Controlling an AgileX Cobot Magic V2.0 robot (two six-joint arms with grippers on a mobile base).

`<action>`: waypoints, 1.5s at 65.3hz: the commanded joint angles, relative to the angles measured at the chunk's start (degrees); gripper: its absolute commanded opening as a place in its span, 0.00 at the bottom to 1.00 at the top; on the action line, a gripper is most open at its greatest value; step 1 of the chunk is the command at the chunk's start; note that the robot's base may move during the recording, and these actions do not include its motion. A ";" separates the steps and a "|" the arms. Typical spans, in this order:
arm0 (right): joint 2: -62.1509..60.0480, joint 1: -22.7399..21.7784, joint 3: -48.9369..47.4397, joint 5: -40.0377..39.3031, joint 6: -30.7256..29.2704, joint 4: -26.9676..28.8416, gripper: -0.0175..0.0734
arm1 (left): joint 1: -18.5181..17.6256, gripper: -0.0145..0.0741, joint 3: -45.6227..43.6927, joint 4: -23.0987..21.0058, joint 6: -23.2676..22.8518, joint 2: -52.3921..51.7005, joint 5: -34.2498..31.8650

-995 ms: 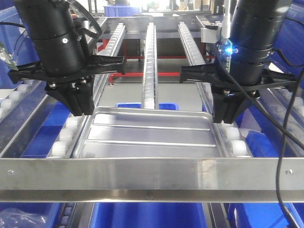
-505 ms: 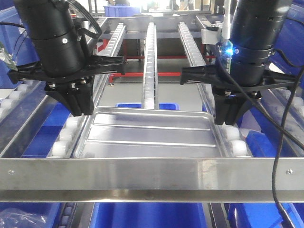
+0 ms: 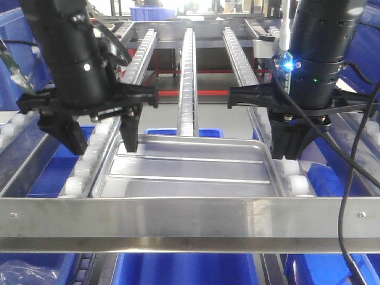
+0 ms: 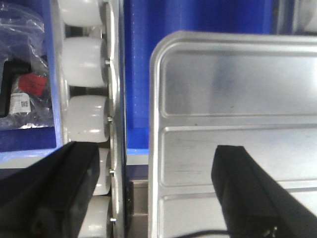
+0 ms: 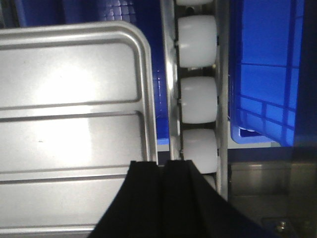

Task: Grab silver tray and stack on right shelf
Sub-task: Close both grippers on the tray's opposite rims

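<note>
While the silver tray (image 3: 187,169) lies flat on the roller lanes of the middle shelf (image 3: 190,217), just behind its front bar, the left gripper (image 3: 104,142) hangs spread wide astride the tray's left rim. The right gripper (image 5: 161,193) hovers closed just above the tray's right rim.

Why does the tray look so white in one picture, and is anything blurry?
Right wrist view: glare bleaches the tray. Left wrist view: the near pincer fingers look soft, out of focus. Front view: mostly sharp.
</note>
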 commanded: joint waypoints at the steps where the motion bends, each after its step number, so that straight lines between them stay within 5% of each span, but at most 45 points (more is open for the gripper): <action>1: -2.47 0.02 -1.86 -1.72 -0.15 -0.61 0.26 | -0.43 0.57 -1.72 0.50 -0.69 -1.46 -1.26; 37: -0.55 0.02 -1.86 -5.76 -1.99 -0.61 0.27 | -0.43 0.56 -1.72 3.04 -0.69 -0.94 -1.13; 40: -0.55 0.02 -1.86 -6.29 -2.21 -0.61 0.32 | -0.43 0.56 -1.72 2.92 -0.69 -0.94 -1.15; 41: -0.49 0.02 -1.86 -6.14 -2.15 -0.61 0.54 | -0.43 0.56 -1.72 2.92 -0.69 -0.94 -1.15; 43: -0.49 0.02 -1.86 -5.91 -2.15 -0.61 0.62 | -0.43 0.56 -1.72 2.92 -0.69 -0.94 -1.15; 49: -0.23 0.02 -1.86 -5.66 -2.08 -0.55 0.73 | -0.43 0.56 -1.72 2.92 -0.69 -0.94 -1.15; 98: 2.62 0.02 -1.86 -7.64 -2.08 -0.50 0.67 | -0.43 0.56 -1.72 2.92 -0.69 -0.29 -0.63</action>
